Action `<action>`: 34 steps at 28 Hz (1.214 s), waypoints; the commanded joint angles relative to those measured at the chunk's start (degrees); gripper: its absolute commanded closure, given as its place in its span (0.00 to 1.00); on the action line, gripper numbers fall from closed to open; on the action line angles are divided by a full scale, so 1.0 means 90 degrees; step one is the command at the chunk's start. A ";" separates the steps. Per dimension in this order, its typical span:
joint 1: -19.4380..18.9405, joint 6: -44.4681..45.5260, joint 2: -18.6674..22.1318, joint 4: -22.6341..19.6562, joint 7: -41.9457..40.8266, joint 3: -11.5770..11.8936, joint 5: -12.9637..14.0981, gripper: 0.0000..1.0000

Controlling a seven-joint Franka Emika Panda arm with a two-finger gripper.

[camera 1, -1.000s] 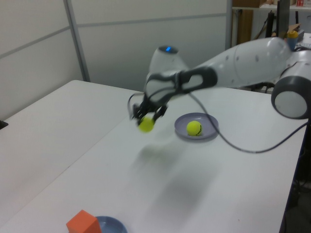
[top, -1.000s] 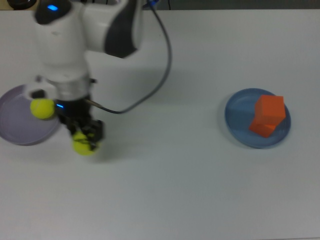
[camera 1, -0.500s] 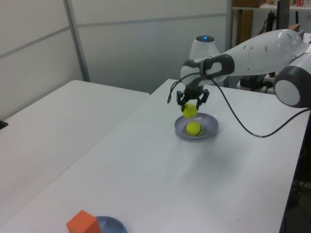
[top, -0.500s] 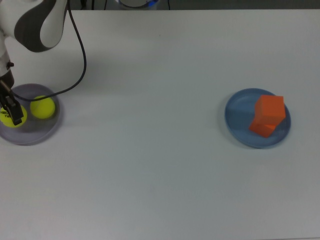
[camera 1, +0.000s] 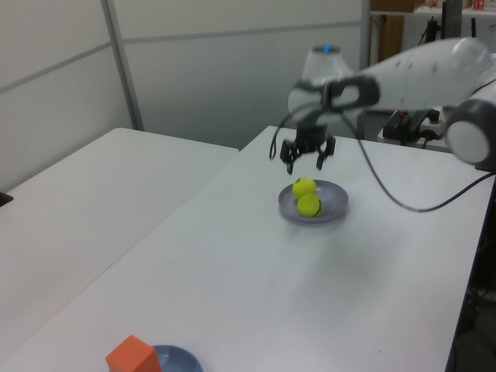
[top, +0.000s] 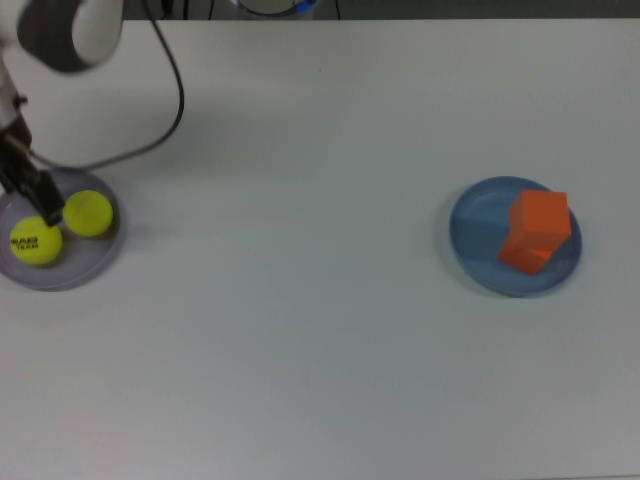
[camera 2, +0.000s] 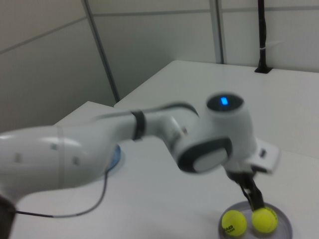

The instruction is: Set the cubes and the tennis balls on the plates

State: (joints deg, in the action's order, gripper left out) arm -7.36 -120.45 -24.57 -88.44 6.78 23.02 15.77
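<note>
While its fingers are spread and hold nothing, the end effector [camera 1: 307,157] hangs just above the purple plate [camera 1: 335,211]. Both balls [top: 87,213] lie on this plate, with a small gap between them; one shows black lettering [top: 36,242]. Well apart from the purple plate on the counter [top: 320,330], the blue plate [top: 476,250] carries two orange cubes [top: 540,218], one on the other.

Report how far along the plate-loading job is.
Looks finished. Both tennis balls lie on the lavender plate; both orange cubes sit stacked on the blue plate. The gripper hangs open and empty above the balls. No cube or ball is off a plate.
</note>
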 commanded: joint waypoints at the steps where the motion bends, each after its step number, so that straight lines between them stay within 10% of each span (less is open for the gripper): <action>1: -0.0402 0.1126 0.1304 -0.0310 -0.0061 -0.0311 -0.0638 0.00; 13: -0.0403 0.2192 0.2398 -0.0427 0.0799 -0.1776 -0.1235 0.00; 34: -0.0657 0.2378 0.3072 -0.1003 0.0838 -0.2158 -0.1303 0.00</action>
State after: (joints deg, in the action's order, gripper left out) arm -11.57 -100.24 -0.12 -94.95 13.33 3.84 5.36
